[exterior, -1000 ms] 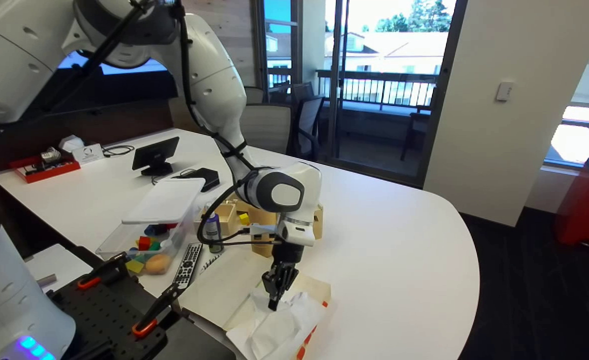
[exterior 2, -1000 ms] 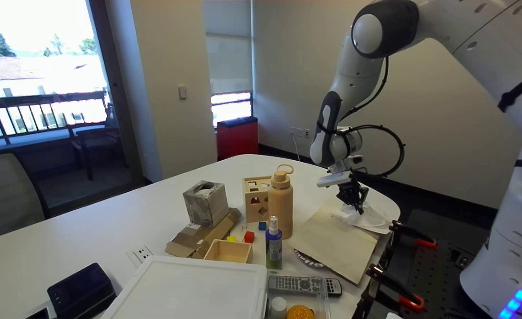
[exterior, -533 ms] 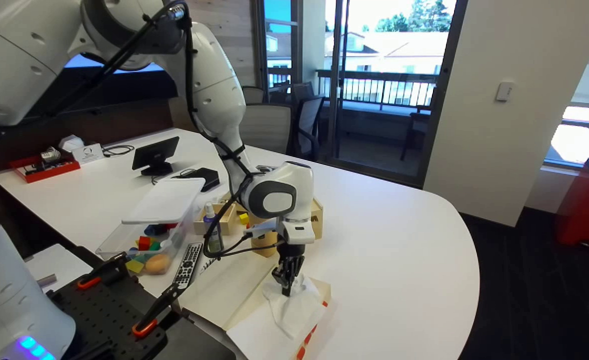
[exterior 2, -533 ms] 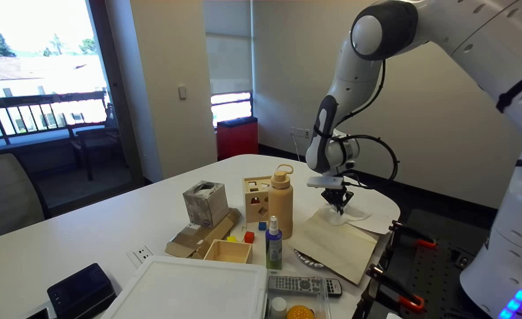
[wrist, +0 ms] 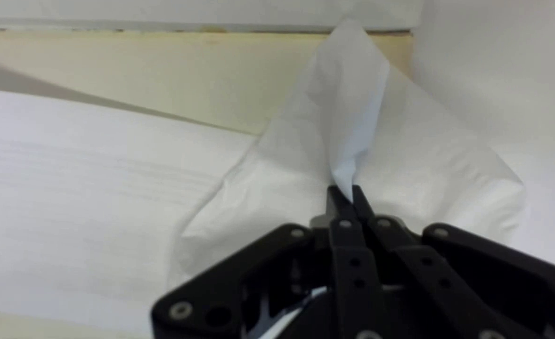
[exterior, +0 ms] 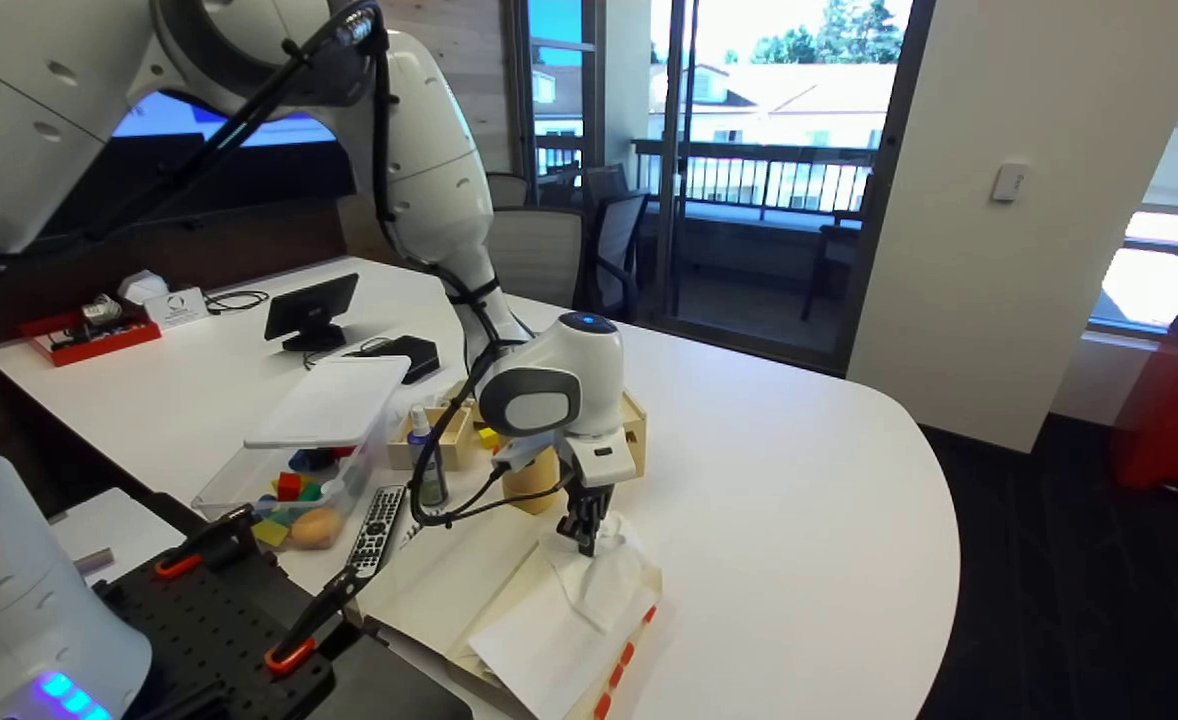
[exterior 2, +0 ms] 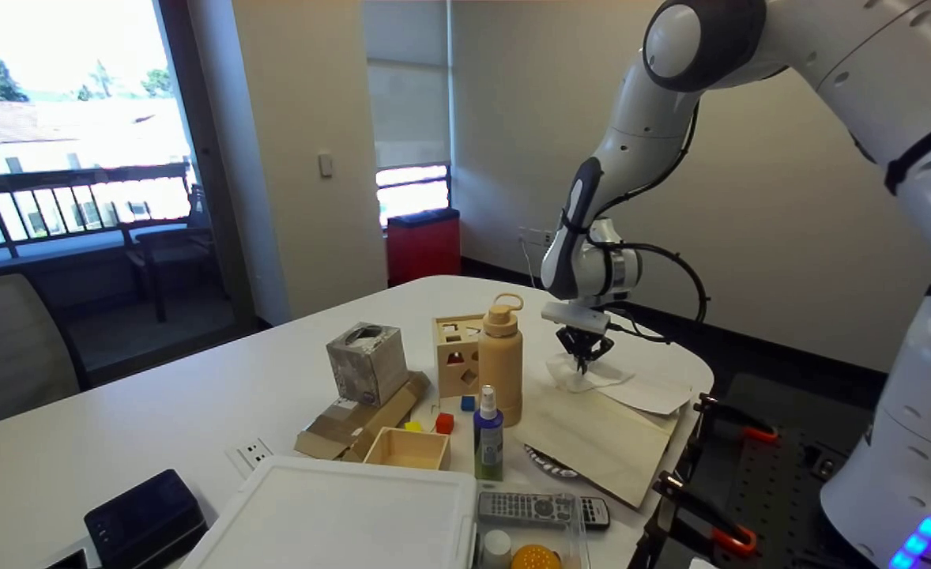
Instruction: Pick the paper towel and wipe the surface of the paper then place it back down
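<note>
The paper towel, a thin white crumpled sheet, shows in both exterior views (exterior: 609,590) (exterior 2: 614,374) and in the wrist view (wrist: 423,160). My gripper (exterior: 587,550) (exterior 2: 582,369) (wrist: 348,193) is shut on a pinched fold of it. The towel spreads below and around the fingertips, over a flat white sheet (exterior: 539,655) (wrist: 93,212) and part of the cream paper (exterior: 449,575) (exterior 2: 592,442) (wrist: 174,70). One corner reaches past the paper's edge. The paper's reddish-orange edge shows in an exterior view. The towel's underside is hidden.
A tan bottle (exterior 2: 500,363), a spray bottle (exterior 2: 488,442) and a wooden shape cube (exterior 2: 456,379) stand beside the paper. A remote (exterior: 377,530) and a clear bin of blocks (exterior: 349,500) lie nearer the base. A tissue box (exterior 2: 367,363) is farther off.
My gripper has moved away from the robot base across the paper, dragging the paper towel with it. The flat white sheet beneath has shifted slightly. The gripper stays shut.
</note>
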{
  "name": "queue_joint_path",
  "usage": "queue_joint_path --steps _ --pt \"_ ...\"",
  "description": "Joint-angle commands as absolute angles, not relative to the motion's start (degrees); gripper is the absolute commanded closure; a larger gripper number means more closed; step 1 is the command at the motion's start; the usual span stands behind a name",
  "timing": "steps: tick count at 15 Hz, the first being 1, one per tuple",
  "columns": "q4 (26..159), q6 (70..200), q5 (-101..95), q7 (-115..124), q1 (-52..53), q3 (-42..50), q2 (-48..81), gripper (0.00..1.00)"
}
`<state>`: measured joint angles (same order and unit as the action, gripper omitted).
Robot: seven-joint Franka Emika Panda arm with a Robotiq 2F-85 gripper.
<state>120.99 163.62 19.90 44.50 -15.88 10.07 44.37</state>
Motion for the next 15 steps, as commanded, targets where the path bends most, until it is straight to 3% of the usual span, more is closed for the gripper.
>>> queue_joint_path --steps 1,7,15 --pt "124.7 164.5 22.8 40.8 -16.4 9.5 40.4 1.0" --pt "131.2 159.9 23.5 38.4 -14.9 11.4 30.5 1.0" --pt "140.5 159.3 3.3 49.9 0.6 25.2 9.6 1.0"
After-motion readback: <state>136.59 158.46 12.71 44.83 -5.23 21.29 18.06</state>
